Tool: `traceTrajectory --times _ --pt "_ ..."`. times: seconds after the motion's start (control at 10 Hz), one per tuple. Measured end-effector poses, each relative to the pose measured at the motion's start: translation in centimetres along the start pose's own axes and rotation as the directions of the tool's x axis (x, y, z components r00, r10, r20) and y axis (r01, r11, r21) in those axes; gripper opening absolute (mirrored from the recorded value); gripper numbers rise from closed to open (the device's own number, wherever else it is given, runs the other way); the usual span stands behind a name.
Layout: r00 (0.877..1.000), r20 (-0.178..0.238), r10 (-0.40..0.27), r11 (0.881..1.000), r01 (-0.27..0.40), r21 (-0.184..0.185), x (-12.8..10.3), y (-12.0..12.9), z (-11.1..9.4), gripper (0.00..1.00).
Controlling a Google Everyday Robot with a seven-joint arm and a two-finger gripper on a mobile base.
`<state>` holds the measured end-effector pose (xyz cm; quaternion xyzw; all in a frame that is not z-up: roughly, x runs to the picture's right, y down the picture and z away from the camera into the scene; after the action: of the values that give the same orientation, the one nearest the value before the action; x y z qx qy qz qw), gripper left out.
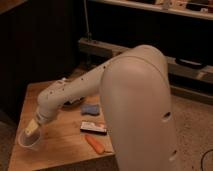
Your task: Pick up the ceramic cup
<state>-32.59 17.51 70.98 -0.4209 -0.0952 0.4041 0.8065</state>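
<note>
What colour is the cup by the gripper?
White; camera view. The gripper is at the rim of the ceramic cup, near a front corner of the table.

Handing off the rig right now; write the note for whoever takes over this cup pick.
The gripper is low at the rim of the ceramic cup; a grip is not confirmed.
The cup stands upright on the wooden table, near its left front corner.
Done: the approach to the cup.
Left: secure the grasp and lift.
</note>
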Motion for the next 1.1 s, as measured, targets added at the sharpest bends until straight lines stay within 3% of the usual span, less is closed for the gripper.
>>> traceTrajectory --times 0.2,0.3,0.7,1.0,1.1 --pt "1.0 -0.031 -0.001 1.0 0.001 -0.002 0.0 0.1 1.3 0.79" --pt "0.999 -0.043 0.0 1.0 0.0 -0.001 0.1 0.1 1.8 0.73" --pt "0.996 -0.089 0.008 1.0 -0.008 0.006 0.2 -0.3 3.4 0.32" --pt "0.993 -0.116 0.008 1.0 -0.007 0.014 0.3 -0.4 3.9 0.19" --pt "0.993 -0.121 0.008 1.0 -0.006 0.011 0.4 -0.4 4.0 0.11"
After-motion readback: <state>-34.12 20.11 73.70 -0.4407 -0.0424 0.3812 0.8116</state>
